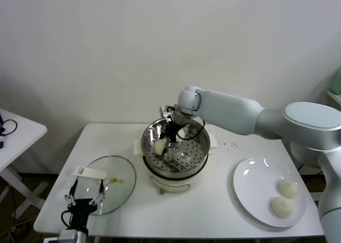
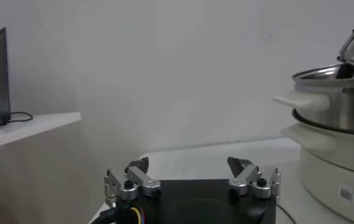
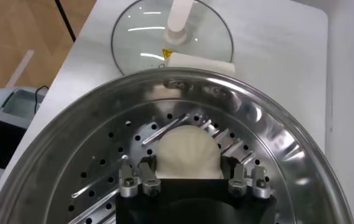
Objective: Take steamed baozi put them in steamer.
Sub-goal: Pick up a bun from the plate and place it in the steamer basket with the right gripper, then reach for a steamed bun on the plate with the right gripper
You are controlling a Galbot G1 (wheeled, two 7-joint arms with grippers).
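Observation:
The steel steamer (image 1: 198,153) stands mid-table on its cream base; it also shows in the left wrist view (image 2: 341,115). One baozi (image 1: 160,146) lies on its perforated tray. My right gripper (image 1: 171,135) reaches down inside the pot. In the right wrist view, the gripper (image 3: 189,163) is shut on a second baozi (image 3: 186,146), low over the tray (image 3: 97,176). Two more baozi (image 1: 288,187) (image 1: 281,206) lie on the white plate (image 1: 250,184) at the right. My left gripper (image 1: 85,196) is open and empty at the table's front left, and also shows in the left wrist view (image 2: 189,165).
The glass lid with white handle (image 1: 114,181) lies flat left of the steamer, just beyond my left gripper; it also shows in the right wrist view (image 3: 158,30). A small white side table (image 1: 16,131) stands to the far left.

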